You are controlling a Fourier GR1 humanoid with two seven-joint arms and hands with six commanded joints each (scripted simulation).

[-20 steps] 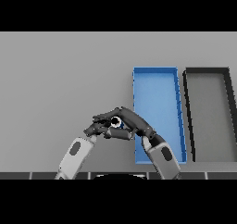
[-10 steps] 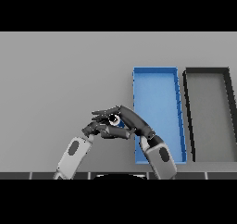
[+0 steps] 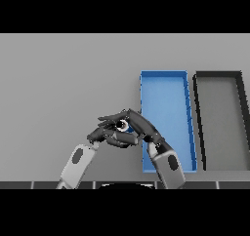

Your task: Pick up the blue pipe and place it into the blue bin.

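Observation:
The blue pipe (image 3: 124, 127) shows only as a small blue end with a pale ring, just left of the blue bin (image 3: 168, 101). My right hand (image 3: 140, 125) reaches in from the lower right across the bin's left wall and is shut on the pipe, fingers curled over it. Most of the pipe is hidden under those fingers. My left hand (image 3: 103, 134) sits close beside it on the left, fingers relaxed, touching or nearly touching the right hand's fingers. The bin is long, shallow and holds nothing.
A black bin (image 3: 219, 118) of the same shape stands right of the blue one. Grey table (image 3: 63, 84) stretches to the left and back. My right forearm (image 3: 167, 163) lies over the middle of the blue bin's near end.
The right hand's fingers have kept about the same grip on the pipe. Both hands and the pipe stay in almost the same place.

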